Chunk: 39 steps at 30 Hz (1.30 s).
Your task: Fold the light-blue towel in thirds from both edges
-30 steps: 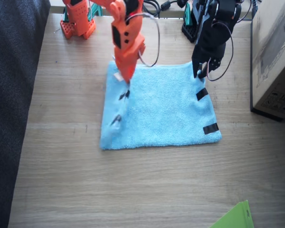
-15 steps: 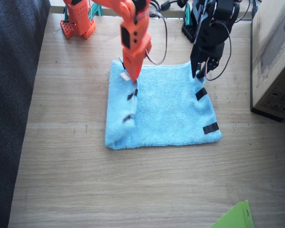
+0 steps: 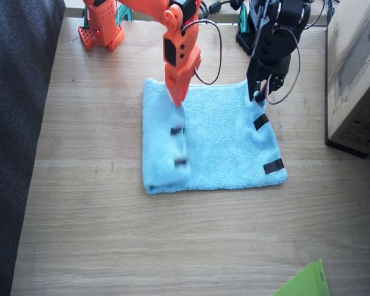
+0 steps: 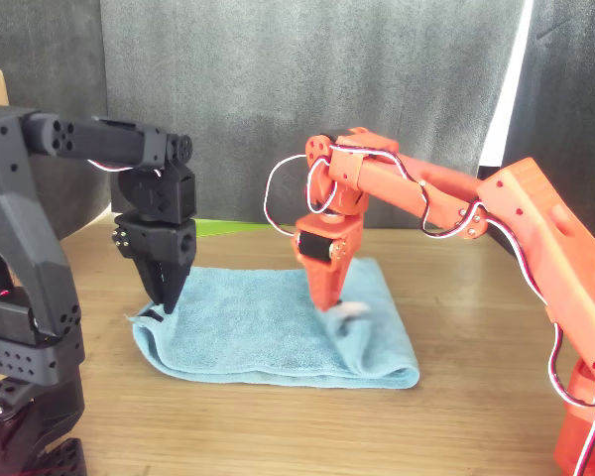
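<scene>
A pale wooden worktop (image 3: 80,234) carried the light-blue towel (image 3: 222,142) at frame centre. The right tool (image 3: 177,102) pinched its folded-over edge; the left tool (image 3: 257,95) nipped the upper-right corner. Soft, limp cloth, best gripped at taped edges.

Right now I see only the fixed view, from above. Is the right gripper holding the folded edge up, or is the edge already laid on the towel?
Observer: Front view: the right gripper holds the edge slightly above the lower layer of the light-blue towel. Not laid yet.
Operator: And the left gripper?
Observer: The left gripper has its tip at the towel's corner. Whether it pinches, I cannot tell.
Operator: How is the fold?
Observer: The fold is rounded and loose, not pressed flat.
</scene>
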Tool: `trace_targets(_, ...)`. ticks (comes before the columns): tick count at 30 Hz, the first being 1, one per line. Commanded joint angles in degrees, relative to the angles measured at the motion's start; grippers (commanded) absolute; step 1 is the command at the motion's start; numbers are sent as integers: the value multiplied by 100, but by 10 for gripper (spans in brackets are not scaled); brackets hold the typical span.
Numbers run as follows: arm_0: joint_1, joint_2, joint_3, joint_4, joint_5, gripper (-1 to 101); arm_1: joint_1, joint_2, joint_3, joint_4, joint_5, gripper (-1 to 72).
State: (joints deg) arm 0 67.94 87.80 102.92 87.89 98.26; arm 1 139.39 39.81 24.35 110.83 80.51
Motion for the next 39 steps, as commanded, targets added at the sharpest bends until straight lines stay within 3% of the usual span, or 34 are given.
trace_targets(1,105,62,-105,97,9,-2,79,264,-185,62,26,217)
trace_targets(6,97,35,-123,105,9,-2,-299,563,-193,62,35,229)
trace_targets(17,26,-18,-229,141,0,-2,-2593,2162,-62,70,-62,232)
trace_targets(24,-44,-88,-387,193,-18,-2,-3621,3428,466,70,-185,229)
trace_targets(30,-193,-404,-1266,624,44,-2,-4052,3876,1468,62,-272,218)
trace_targets(39,-668,-940,-3103,1652,185,-2,-3981,3902,2048,44,-229,217)
